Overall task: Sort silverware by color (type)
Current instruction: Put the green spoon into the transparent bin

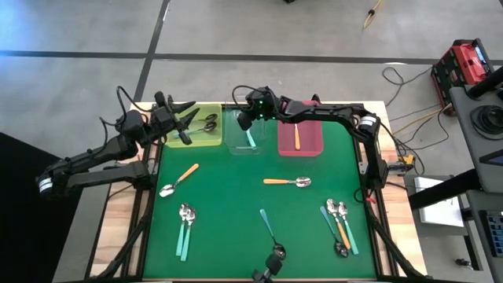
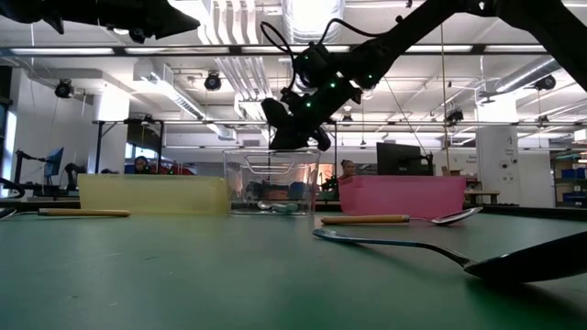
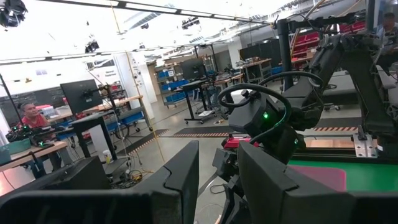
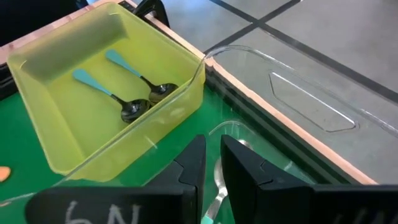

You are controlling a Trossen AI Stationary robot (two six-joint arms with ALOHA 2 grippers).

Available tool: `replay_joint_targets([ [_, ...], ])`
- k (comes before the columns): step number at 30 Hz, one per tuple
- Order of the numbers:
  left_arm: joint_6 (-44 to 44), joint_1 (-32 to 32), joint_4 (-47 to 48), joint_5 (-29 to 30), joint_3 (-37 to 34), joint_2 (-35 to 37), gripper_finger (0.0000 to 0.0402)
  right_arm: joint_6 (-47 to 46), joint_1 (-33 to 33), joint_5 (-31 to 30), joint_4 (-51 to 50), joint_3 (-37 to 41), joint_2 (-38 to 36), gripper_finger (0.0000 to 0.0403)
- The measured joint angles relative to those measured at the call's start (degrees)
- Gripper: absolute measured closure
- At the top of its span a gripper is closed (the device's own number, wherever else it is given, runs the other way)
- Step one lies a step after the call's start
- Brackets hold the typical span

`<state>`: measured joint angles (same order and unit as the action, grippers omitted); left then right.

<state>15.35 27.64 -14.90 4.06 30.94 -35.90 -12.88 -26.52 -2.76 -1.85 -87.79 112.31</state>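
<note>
My right gripper (image 1: 247, 119) (image 4: 213, 163) hovers over the clear bin (image 1: 245, 132), fingers a narrow gap apart, holding nothing. A teal-handled spoon (image 1: 252, 141) (image 4: 217, 183) lies on that bin's floor beneath it. My left gripper (image 1: 185, 119) (image 3: 217, 180) hangs open and empty above the yellow bin (image 1: 200, 130). Two teal spoons with dark bowls (image 4: 134, 102) lie in the yellow bin. One orange spoon (image 1: 297, 135) lies in the pink bin (image 1: 301, 137). On the green mat rest two orange spoons (image 1: 179, 179) (image 1: 288, 182), a teal pair (image 1: 185, 228), a dark-bowled teal spoon (image 1: 270, 233) and a mixed cluster (image 1: 339, 224).
The three bins stand side by side along the table's far edge (image 2: 271, 194). Both arms reach in over that row, close to each other. The mat's middle (image 1: 236, 196) is bare between the scattered spoons. People and desks show in the room behind.
</note>
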Motion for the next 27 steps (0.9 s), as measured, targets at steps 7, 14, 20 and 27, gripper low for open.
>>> replay_joint_targets([
  [7, 0.0, 0.0, 0.03, -0.03, 0.0, -0.45, 0.0309, 1.83, 0.39, 0.17, -3.61, -0.02, -4.29, 0.036],
  [14, 0.0, -0.01, -1.22, -0.08, 0.0, -3.75, 0.0309, 5.08, 1.67, -0.26, -10.94, -0.04, -11.28, 0.036],
  [20, -1.3, -0.09, -3.9, -0.52, 0.0, -8.76, 0.0311, 8.17, 3.52, -0.47, -18.39, -0.04, -17.47, 0.036],
  [27, -3.94, -0.09, -3.11, -4.87, 2.9, -18.44, 0.0341, 13.65, 7.08, -4.32, -20.58, 2.77, -26.16, 0.036],
])
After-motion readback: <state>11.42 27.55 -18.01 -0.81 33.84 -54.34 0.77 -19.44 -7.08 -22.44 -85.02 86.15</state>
